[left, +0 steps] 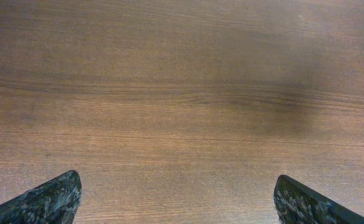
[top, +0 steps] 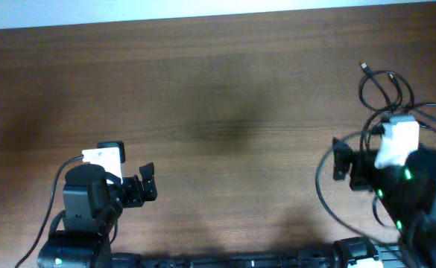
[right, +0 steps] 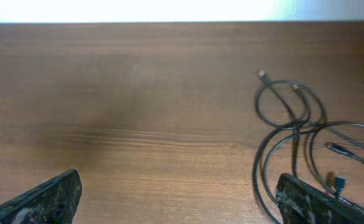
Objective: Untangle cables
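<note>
The cables (top: 385,91) are thin black cords lying in tangled loops at the table's far right, partly hidden under my right arm. In the right wrist view the cables (right: 289,107) loop at the right, with a small plug (right: 262,75) at the top end and cords running past the right finger. My right gripper (top: 338,161) (right: 178,199) is open and empty, just left of the cables. My left gripper (top: 149,182) (left: 178,202) is open and empty over bare wood at the lower left, far from the cables.
The brown wooden table (top: 218,89) has its far edge along the top of the overhead view. Both arm bases stand at the near edge. A thicker black wire (top: 323,195) fixed to the right arm curves beside it.
</note>
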`<state>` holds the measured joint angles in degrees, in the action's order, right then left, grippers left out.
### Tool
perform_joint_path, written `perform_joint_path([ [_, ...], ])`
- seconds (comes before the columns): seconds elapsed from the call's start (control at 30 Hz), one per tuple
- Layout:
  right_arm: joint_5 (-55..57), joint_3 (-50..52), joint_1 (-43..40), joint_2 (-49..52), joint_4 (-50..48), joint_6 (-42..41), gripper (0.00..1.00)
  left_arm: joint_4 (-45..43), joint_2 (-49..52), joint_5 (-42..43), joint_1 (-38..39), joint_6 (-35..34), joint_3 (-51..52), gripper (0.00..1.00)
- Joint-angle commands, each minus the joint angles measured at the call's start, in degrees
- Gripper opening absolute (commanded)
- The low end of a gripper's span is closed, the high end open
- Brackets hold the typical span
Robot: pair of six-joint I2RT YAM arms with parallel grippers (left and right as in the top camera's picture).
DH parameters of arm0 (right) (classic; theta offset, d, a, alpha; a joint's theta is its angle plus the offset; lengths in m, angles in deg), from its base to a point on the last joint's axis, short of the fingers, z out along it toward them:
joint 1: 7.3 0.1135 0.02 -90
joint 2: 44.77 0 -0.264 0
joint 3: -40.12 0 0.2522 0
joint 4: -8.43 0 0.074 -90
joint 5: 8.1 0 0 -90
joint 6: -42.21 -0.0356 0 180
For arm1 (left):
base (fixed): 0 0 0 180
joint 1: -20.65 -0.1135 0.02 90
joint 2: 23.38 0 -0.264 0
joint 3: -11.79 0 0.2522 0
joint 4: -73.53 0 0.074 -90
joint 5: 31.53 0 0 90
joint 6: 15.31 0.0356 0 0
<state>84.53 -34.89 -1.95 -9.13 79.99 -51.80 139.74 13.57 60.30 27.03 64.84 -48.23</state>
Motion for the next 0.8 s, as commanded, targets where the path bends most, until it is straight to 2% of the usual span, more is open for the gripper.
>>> perform_joint_path([
  [0.0, 1.0, 7.9, 0.3, -9.9, -5.3, 0.8, 0.99, -0.1, -0.2, -0.6, 0.1, 0.7, 0.5, 0.99],
  [0.1, -0.9, 26.2, 1.4, -23.3, -27.1, 0.7, 0.99, -0.1, -0.2, -0.6, 0.1, 0.7, 0.5, 0.99],
  [0.27, -0.8, 40.6, 3.7, -34.2, -45.0, 0.6, 0.99, -0.1, -0.2, -0.6, 0.1, 0.7, 0.5, 0.99],
  [0.33, -0.9, 46.5, 3.6, -35.5, -53.8, 0.6, 0.99, -0.1, -0.2, -0.6, 0.1, 0.7, 0.5, 0.99],
  [0.4, -0.8, 58.2, 3.6, -35.5, -76.0, 0.6, 0.99, -0.1, -0.2, -0.6, 0.1, 0.7, 0.5, 0.99],
  [0.43, -0.2, 60.8, 3.6, -35.5, -81.1, 0.6, 0.98, -0.1, -0.2, -0.6, 0.1, 0.7, 0.5, 0.99],
  [0.53, 2.3, 60.9, 2.9, -35.5, -77.7, 0.6, 0.98, -0.1, -0.2, -0.6, 0.1, 0.7, 0.5, 0.99],
  [0.7, 1.8, 60.9, 0.8, -35.5, -53.4, 0.6, 0.98, -0.1, -0.2, -0.6, 0.1, 0.7, 0.5, 0.99],
  [0.77, 1.7, 60.9, 0.9, -35.5, -53.5, 0.6, 0.98, -0.1, -0.2, -0.6, 0.1, 0.7, 0.5, 0.99],
])
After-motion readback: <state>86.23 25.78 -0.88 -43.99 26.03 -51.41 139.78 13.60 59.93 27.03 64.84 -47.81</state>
